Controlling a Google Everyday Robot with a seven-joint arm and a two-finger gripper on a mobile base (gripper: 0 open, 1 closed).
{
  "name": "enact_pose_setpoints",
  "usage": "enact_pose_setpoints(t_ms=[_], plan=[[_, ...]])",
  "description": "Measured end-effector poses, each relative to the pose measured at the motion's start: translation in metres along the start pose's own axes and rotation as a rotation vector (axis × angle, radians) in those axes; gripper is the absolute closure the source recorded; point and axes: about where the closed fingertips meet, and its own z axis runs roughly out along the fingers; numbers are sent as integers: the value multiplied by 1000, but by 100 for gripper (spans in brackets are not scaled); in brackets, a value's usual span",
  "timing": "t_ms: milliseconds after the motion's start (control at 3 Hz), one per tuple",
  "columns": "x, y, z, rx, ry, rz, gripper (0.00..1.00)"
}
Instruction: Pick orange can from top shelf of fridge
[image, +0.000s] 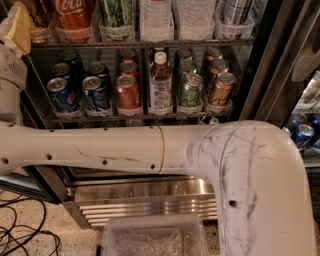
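The orange can (128, 93) is standing in the front row on the lower visible shelf (170, 117) of the fridge (150, 200), btw. blue cans (96, 95) and a bottle (160, 85); the gripper (15, 27) is hanging at upper left, apart from it; grip state: cannot tell.

Orange can (128, 94): orange-red body, pale markings, silver top, with blue cans (96, 95) to one side and a pale green can (190, 92) and copper-gold can (220, 91) to the other, all on the dark wire lower visible shelf (135, 119) of the dark-interior fridge (260, 70). Arm (125, 147): off-white, grey scuff streaks, small black dots. The gripper (16, 27), at the upper left edge, is pale yellow. Brushed-silver slatted grille (150, 200) above a speckled beige floor (65, 235) with black cables (20, 235).
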Motion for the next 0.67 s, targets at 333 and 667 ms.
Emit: enact_pose_setpoints(t_ms=[333,667], plan=[[9,-12,0,36,52,-26,37],[23,-24,2,61,108,-53,39]])
